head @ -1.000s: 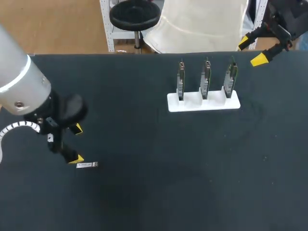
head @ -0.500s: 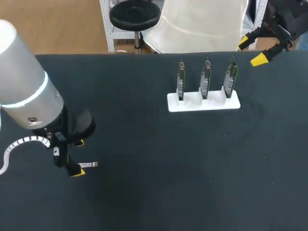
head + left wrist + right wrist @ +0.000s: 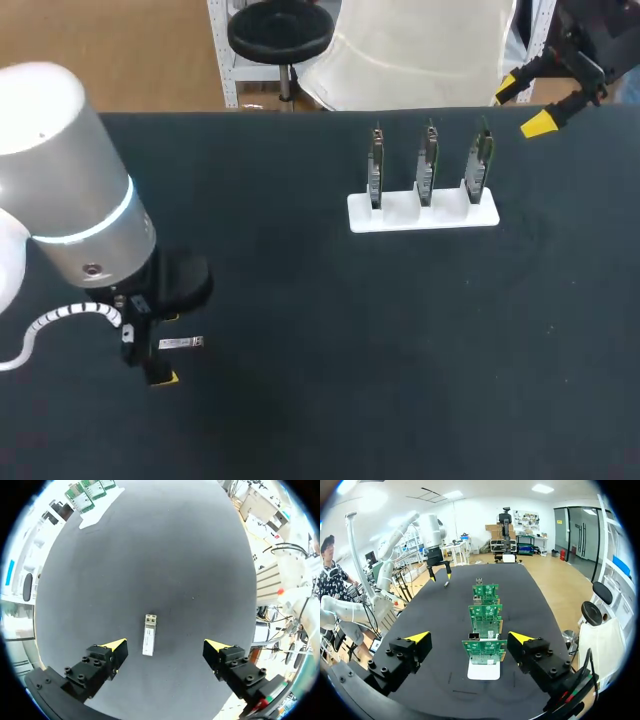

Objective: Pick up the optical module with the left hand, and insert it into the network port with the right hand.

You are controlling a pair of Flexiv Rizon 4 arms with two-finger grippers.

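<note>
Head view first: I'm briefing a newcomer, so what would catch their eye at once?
The bulky silver left arm fills the middle of the left side, its open left hand straddling the small optical module lying flat on the black table. Farther back, three green circuit boards stand upright in a white holder, the open right hand hovering beyond them.

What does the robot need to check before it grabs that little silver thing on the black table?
1. Left gripper open: ok.
2. Optical module between its fingers: ok, though off-centre.
3. Module lying flat with nothing touching it: ok.
4. Fingers low enough to pinch it: cannot tell.
5. Right gripper open and waiting by the circuit boards, far from the module: ok.
</note>
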